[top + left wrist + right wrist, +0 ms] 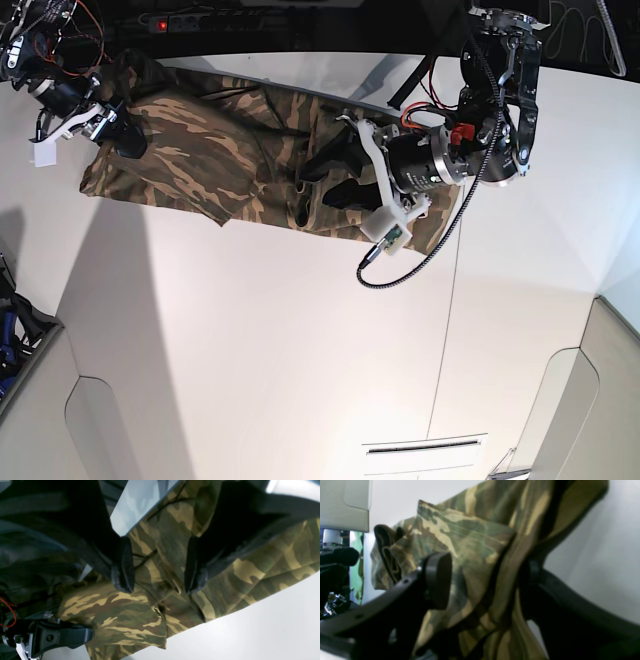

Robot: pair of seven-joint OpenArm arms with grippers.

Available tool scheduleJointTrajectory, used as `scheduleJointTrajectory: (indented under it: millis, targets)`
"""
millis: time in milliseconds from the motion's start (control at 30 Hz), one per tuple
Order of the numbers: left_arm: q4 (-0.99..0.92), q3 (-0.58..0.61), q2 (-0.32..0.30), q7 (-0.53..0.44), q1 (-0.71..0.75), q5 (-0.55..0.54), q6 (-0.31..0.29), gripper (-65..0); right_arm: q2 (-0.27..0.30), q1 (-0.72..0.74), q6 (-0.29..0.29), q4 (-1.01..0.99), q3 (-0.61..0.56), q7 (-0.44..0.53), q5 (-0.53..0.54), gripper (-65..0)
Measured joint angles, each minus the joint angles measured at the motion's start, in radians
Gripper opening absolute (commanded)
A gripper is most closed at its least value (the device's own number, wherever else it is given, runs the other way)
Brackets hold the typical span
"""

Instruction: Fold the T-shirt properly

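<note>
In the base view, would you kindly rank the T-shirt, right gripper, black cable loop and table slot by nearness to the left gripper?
1. T-shirt, under the left gripper.
2. black cable loop, just below.
3. right gripper, view's far left.
4. table slot, bottom edge.

Wide bare table [300, 350] below the T-shirt [200, 165], free for passing. Far strip taken up by bunched cloth from the left to right of centre. Blocked at one end by the right gripper [125, 140], jaws apart over the fabric; in the middle by the left gripper [325, 175], jaws spread above the folds.
</note>
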Motion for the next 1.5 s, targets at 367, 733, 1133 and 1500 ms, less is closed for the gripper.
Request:
scheduleJointTrajectory:
  millis: [367, 733, 1133, 1500]
  targets:
    - [0.000, -0.072, 0.001, 0.000, 0.000, -0.015, 0.000, -30.2, 0.022, 0.000, 0.000, 0.000, -0.005, 0.022, -0.046, -65.0]
    - [0.000, -0.234, 0.003, 0.045, 0.003, -0.014, 0.000, -30.2, 0.224, 0.071, -0.005, 0.000, -0.004, 0.019, -0.095, -65.0]
    - [0.000, -0.236, 0.003, 0.001, 0.145, -0.007, 0.000, -30.2, 0.349, 0.213, -0.009, 0.000, -0.003, -0.056, -0.053, -65.0]
    - [-0.122, -0.161, 0.003, -0.072, 0.174, 0.047, 0.000, -30.2, 0.246, 0.269, -0.008, 0.179, -0.004, -0.097, -0.026, -65.0]
